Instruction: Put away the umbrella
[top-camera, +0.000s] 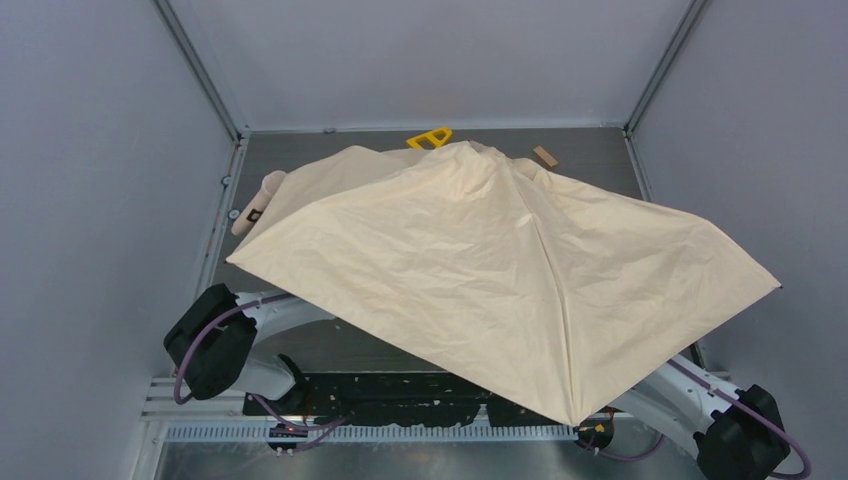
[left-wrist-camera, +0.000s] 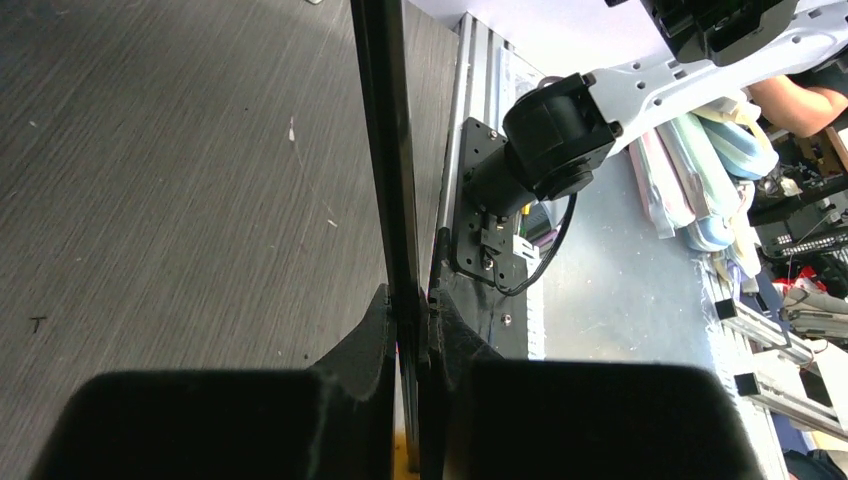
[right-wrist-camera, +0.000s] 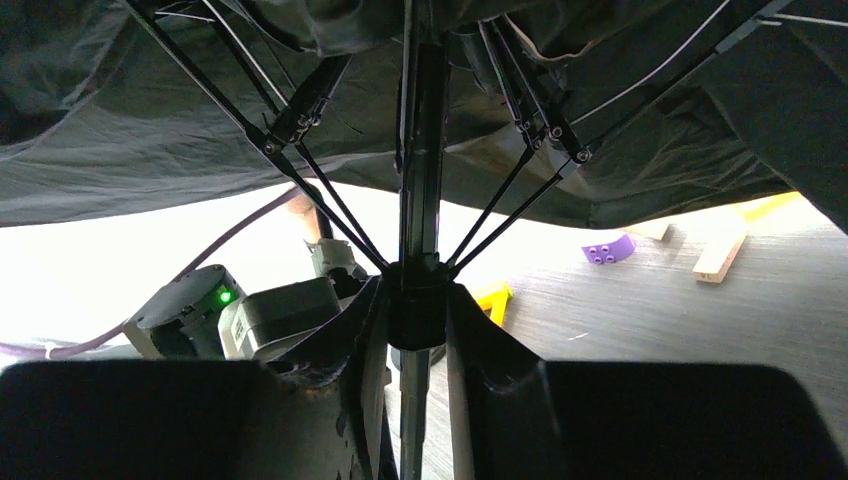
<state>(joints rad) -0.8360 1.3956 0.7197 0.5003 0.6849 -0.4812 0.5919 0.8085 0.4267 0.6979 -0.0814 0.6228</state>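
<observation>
The umbrella (top-camera: 500, 260) stands open, and its pale beige canopy covers most of the table in the top view. Both grippers are hidden beneath it there. A tan rounded end (top-camera: 258, 202) of another thing pokes out at the canopy's left edge. In the left wrist view my left gripper (left-wrist-camera: 408, 300) is shut on the thin black shaft (left-wrist-camera: 385, 150), which runs straight up the frame. In the right wrist view my right gripper (right-wrist-camera: 417, 300) is shut on the black runner where the ribs (right-wrist-camera: 300, 160) meet the shaft (right-wrist-camera: 420, 150).
A yellow triangular piece (top-camera: 429, 137) and a small wooden block (top-camera: 545, 156) lie at the table's back edge. Under the canopy I see a purple brick (right-wrist-camera: 608, 250) and a wooden block (right-wrist-camera: 720, 258). The right arm's base (left-wrist-camera: 545, 135) is close to the left gripper. Grey walls enclose the table.
</observation>
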